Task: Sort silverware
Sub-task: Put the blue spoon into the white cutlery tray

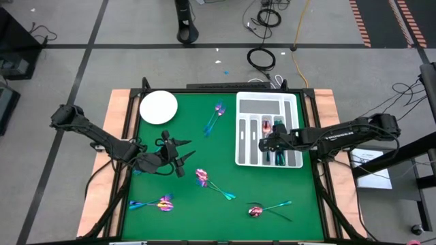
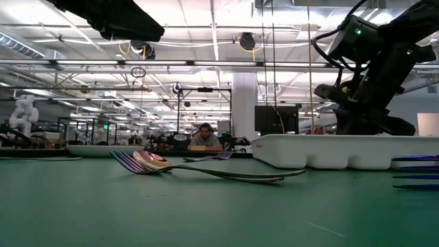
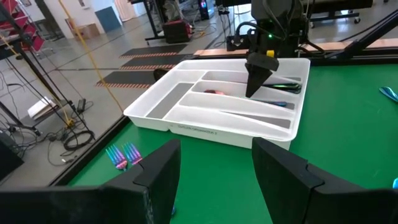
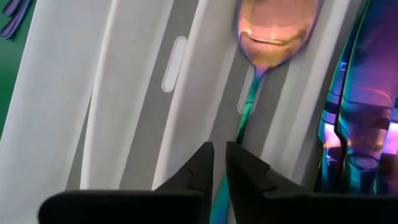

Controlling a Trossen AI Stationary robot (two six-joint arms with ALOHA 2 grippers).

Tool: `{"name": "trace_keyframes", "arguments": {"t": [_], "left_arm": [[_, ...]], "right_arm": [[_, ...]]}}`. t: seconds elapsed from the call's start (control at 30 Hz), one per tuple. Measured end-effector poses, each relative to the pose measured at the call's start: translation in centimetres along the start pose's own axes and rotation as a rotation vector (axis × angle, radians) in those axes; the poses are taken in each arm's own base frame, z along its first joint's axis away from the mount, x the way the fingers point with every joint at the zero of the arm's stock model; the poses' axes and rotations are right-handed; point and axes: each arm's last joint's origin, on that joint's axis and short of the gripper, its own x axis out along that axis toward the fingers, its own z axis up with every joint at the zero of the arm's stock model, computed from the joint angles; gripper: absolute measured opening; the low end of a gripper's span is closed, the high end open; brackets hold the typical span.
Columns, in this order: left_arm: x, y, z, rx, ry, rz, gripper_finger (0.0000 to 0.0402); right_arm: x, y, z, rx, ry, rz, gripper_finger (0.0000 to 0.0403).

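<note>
Iridescent silverware lies in small groups on the green mat: a pair [image 1: 214,117] near the far edge, a cluster [image 1: 202,178] at the middle, one [image 1: 153,203] near left and one [image 1: 262,209] near right. My left gripper [image 1: 174,153] hovers open over the mat's left half, touching nothing; its wrist view [image 3: 214,168] looks toward the tray. My right gripper [image 1: 266,143] is down inside the white tray [image 1: 266,102], its fingers nearly together over a spoon [image 4: 273,31] that lies in a compartment. More pieces [image 1: 279,151] lie in the compartments beside it. My right gripper comes from above, pointing down into the tray compartment, its fingers astride the spoon's teal handle [image 4: 247,115] a little below the bowl. The handle runs between the fingertips [image 4: 202,155] and along the compartment floor. The fingers hide the place of contact.
A round white plate [image 1: 159,107] sits at the mat's far left corner. The tray's walls [image 2: 343,151] rise at the right. A spoon and fork [image 2: 154,162] lie crossed mid-mat. Two forks [image 3: 121,155] lie near the far edge. A person [image 2: 204,137] sits far behind the table.
</note>
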Motion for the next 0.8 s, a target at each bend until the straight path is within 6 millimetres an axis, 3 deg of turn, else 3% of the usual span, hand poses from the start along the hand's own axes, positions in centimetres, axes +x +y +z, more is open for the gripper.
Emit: {"name": "trace_keyframes", "arguments": {"t": [0.23, 0.47, 0.8], "left_arm": [[0.0, 0.0, 0.0, 0.0, 0.0, 0.0, 0.02], [0.0, 0.0, 0.0, 0.0, 0.0, -0.003, 0.02], [0.0, -0.2, 0.0, 0.019, 0.003, -0.058, 0.02]], "right_arm": [[-0.6, 0.2, 0.2, -0.03, -0.005, 0.034, 0.006], [-3.0, 1.7, 1.3, -0.098, -0.052, 0.164, 0.007], [-6.2, 6.3, 1.9, -0.266, -0.18, 0.492, 0.007]]}}
